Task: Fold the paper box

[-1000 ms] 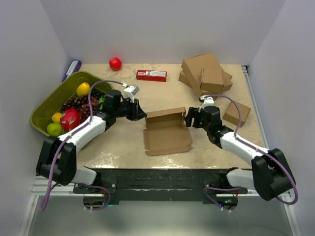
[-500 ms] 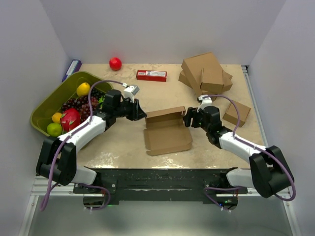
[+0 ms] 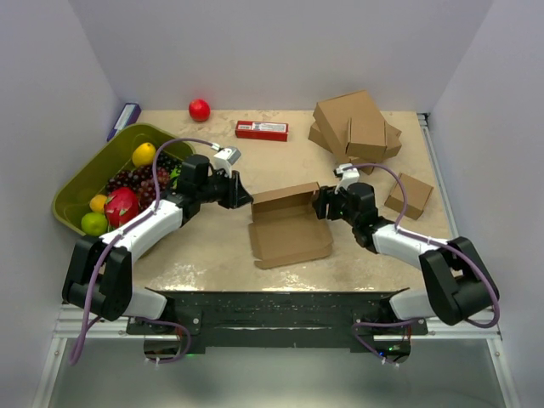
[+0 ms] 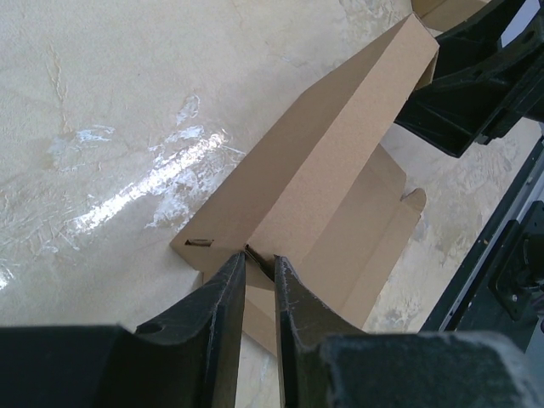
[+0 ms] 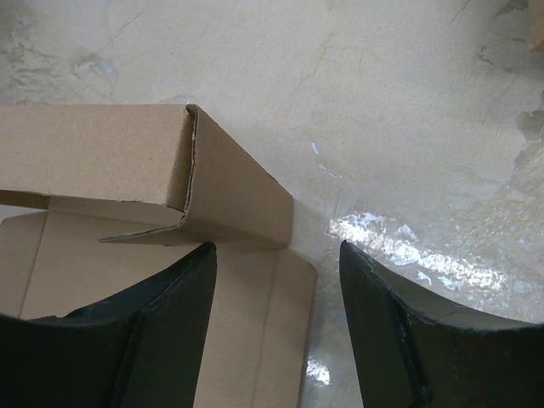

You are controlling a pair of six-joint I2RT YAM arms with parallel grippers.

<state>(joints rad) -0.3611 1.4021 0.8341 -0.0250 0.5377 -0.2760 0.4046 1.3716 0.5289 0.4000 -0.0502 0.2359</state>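
Observation:
The paper box (image 3: 289,228) lies open in the middle of the table, its back wall raised and its base flat. My left gripper (image 3: 244,199) is at the box's back left corner. In the left wrist view its fingers (image 4: 259,257) are nearly together, with the edge of the corner flap (image 4: 255,253) between the tips. My right gripper (image 3: 322,204) is open at the box's back right corner. In the right wrist view it (image 5: 276,248) straddles the folded-in end flap (image 5: 238,200) and the base's right edge (image 5: 293,289), not gripping.
A green bin (image 3: 78,180) of fruit stands at the left. A red ball (image 3: 199,110) and a red packet (image 3: 261,130) lie at the back. A pile of cardboard boxes (image 3: 355,126) is at the back right, with a small brown box (image 3: 409,195) behind my right arm.
My right gripper has moved left, up to the box's right end. The left arm has stayed still, and the box has turned slightly.

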